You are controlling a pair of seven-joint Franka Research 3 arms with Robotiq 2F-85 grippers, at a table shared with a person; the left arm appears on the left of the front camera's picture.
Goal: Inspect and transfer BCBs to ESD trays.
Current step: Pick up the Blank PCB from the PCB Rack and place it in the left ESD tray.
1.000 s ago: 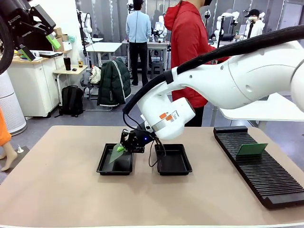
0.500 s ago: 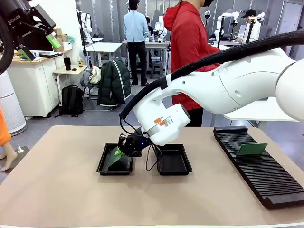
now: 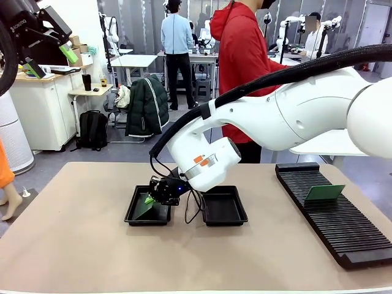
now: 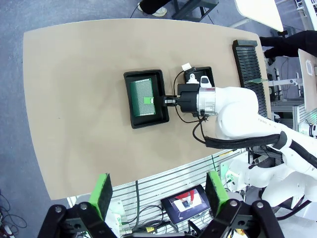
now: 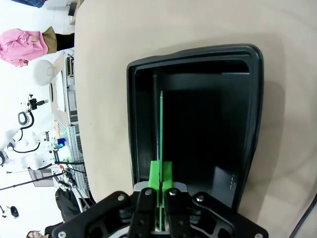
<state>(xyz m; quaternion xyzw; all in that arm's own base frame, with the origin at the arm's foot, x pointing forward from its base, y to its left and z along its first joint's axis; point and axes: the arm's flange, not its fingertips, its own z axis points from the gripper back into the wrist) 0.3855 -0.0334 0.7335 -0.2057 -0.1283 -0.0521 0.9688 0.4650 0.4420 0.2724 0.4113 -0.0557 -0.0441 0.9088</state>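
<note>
My right gripper (image 3: 152, 197) reaches across to the left ESD tray (image 3: 131, 211) and is shut on a green BCB (image 3: 144, 207), which is tilted with its lower edge down inside that tray. The right wrist view has the BCB (image 5: 161, 124) edge-on between the green pads (image 5: 154, 173), over the tray's black floor (image 5: 208, 129). From above, the BCB (image 4: 140, 94) lies within the left tray (image 4: 130, 106); the second ESD tray (image 3: 223, 207) beside it holds nothing. Another BCB (image 3: 324, 193) stands in the rack. My left gripper (image 3: 49, 60) hangs open, high at the top left.
A long black slotted rack (image 3: 334, 223) runs along the table's right side. A person in a red jacket (image 3: 245, 67) stands at the far edge. My right arm (image 3: 294, 116) spans the middle of the table. Bare tabletop (image 3: 79, 245) lies in front and to the left.
My right gripper has moved down and slightly left, lowering the BCB deeper into the left tray. The left arm has stayed where it was.
</note>
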